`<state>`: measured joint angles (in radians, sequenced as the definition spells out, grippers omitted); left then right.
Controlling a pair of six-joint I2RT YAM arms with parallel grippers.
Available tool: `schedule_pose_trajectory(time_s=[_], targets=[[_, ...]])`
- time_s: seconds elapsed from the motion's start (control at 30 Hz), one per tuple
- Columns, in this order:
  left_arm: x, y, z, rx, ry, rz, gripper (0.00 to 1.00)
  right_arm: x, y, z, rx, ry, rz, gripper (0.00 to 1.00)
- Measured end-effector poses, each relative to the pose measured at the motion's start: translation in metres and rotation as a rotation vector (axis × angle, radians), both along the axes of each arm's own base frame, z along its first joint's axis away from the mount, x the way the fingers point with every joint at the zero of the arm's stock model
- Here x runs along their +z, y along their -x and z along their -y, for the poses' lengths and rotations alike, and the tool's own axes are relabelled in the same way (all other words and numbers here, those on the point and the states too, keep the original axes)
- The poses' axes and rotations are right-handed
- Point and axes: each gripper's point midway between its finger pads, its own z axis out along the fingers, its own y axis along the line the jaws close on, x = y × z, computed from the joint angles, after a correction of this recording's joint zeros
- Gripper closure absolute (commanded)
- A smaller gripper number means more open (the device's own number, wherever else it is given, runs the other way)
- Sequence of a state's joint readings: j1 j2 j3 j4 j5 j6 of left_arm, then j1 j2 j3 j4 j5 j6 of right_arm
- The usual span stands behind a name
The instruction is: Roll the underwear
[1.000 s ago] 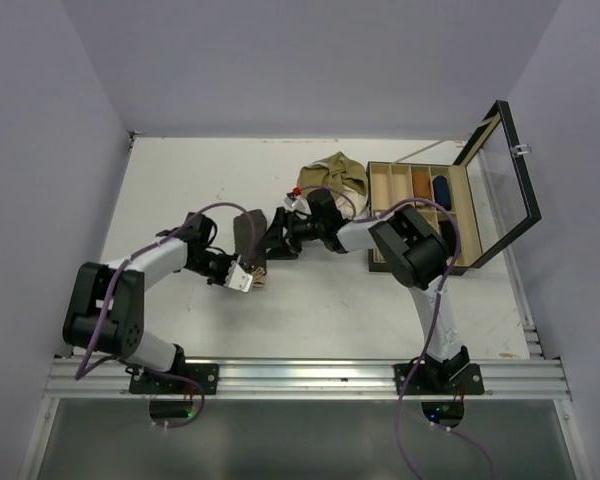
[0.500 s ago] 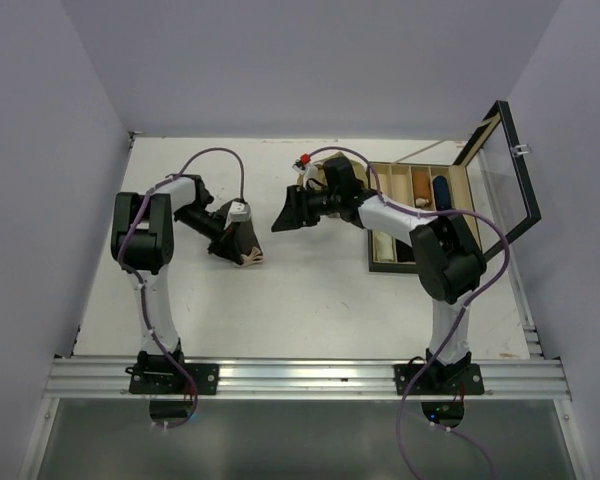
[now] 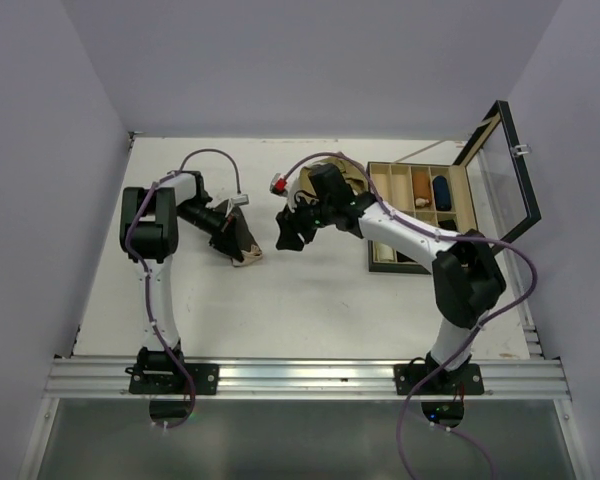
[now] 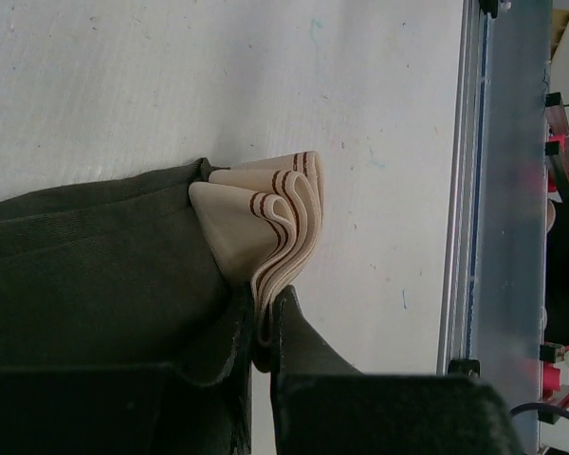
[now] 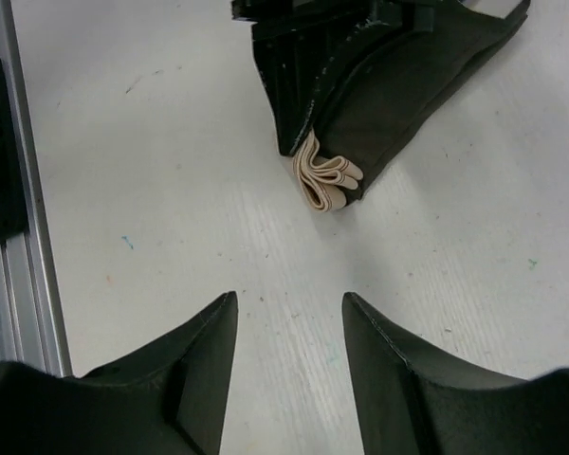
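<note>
Since the roll had to start from an end of the cloth, we looked first at how things lay on the table [image 3: 310,300]. The compartmented box [image 3: 393,183] stood open at the right; the olive-tan underwear [image 3: 354,177] lay bunched just beside it, partly hidden behind the right arm, and neither gripper touched it. The dark brown underwear [image 3: 242,238] lay left of centre, well apart from the box. The left gripper [image 4: 264,322] was clamped shut on it, its fingers pinched together over the folded beige waistband [image 4: 270,213], the dark cloth trailing back along the fingers. The right gripper [image 5: 289,322] hung with its jaws apart and nothing between them, near the garment but not touching it, with bare table between. From those open jaws the garment lay straight ahead and a little to the right; its long axis ran slantwise away from them, the waistband folds [image 5: 327,180] at the nearer end. We judged the right arm the free one to take that end.
</note>
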<state>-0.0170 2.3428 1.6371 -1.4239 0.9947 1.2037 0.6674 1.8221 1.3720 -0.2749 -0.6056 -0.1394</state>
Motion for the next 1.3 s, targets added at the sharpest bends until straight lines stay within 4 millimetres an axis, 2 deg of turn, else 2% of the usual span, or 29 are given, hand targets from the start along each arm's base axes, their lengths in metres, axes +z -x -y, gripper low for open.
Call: schedule_pose_trajectory(time_s=[0.2, 0.33, 0.47, 0.53, 0.63, 0.77, 0.87, 0.97, 1.1, 1.3], targets=[[-0.001, 0.009, 0.004, -0.001, -0.001, -0.04, 1.0, 0.039, 0.016, 0.014, 0.073, 0.004, 0.17, 0.47], [-0.002, 0.027, 0.019, -0.054, 0.002, -0.08, 1.0, 0.044, 0.025, 0.023, 0.113, 0.019, 0.201, 0.46], [-0.002, 0.051, 0.035, -0.128, 0.012, -0.1, 1.0, 0.034, 0.039, 0.026, 0.18, 0.046, 0.206, 0.44], [-0.002, 0.062, 0.034, -0.141, 0.021, -0.106, 1.0, 0.027, 0.047, 0.022, 0.224, 0.056, 0.212, 0.37], [-0.002, 0.067, 0.024, -0.118, 0.031, -0.118, 1.0, 0.014, 0.058, 0.008, 0.307, 0.055, 0.225, 0.32], [-0.002, 0.065, 0.009, -0.075, 0.036, -0.129, 1.0, -0.026, 0.074, -0.015, 0.431, 0.074, 0.21, 0.29], [-0.002, 0.064, 0.005, -0.066, 0.033, -0.133, 1.0, -0.058, 0.083, -0.031, 0.502, 0.092, 0.181, 0.29], [-0.003, 0.064, 0.005, -0.068, 0.031, -0.132, 1.0, -0.075, 0.083, -0.046, 0.544, 0.096, 0.194, 0.29], [-0.003, 0.064, 0.005, -0.068, 0.031, -0.132, 1.0, -0.074, 0.073, -0.064, 0.571, 0.077, 0.255, 0.3], [-0.003, 0.064, 0.005, -0.069, 0.03, -0.131, 1.0, -0.062, 0.054, -0.075, 0.57, 0.071, 0.359, 0.31]])
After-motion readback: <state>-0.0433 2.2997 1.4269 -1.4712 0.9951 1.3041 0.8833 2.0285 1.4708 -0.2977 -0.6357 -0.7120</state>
